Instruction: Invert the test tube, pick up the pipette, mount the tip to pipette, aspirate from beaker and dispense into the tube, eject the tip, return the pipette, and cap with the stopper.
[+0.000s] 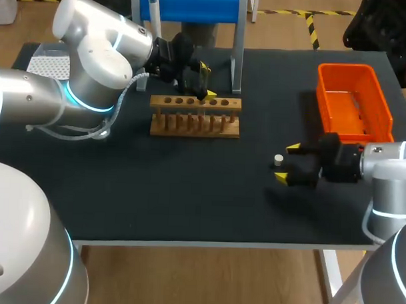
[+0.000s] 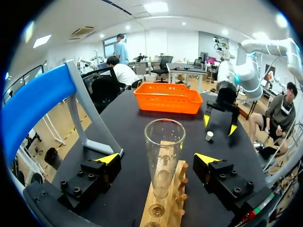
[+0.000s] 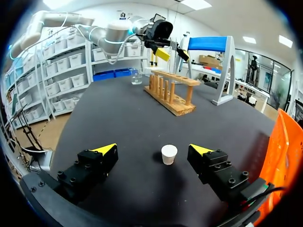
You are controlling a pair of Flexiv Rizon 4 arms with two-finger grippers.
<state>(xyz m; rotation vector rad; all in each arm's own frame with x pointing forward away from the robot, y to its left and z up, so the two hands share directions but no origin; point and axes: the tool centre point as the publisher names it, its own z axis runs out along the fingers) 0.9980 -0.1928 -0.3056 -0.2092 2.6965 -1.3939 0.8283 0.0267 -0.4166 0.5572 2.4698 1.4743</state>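
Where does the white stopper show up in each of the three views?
Head view: the stopper lies on the table, between the right end effector's open fingers.
Left wrist view: stopper far ahead, beyond the test tube, under the other arm's end effector.
Right wrist view: stopper between its own open fingers.
Shared landmark: the wooden rack.

The test tube point(image 2: 164, 161) stands in the rack point(image 1: 195, 118); the stopper point(image 1: 278, 158) lies to its right, before the bin point(image 1: 346, 67).
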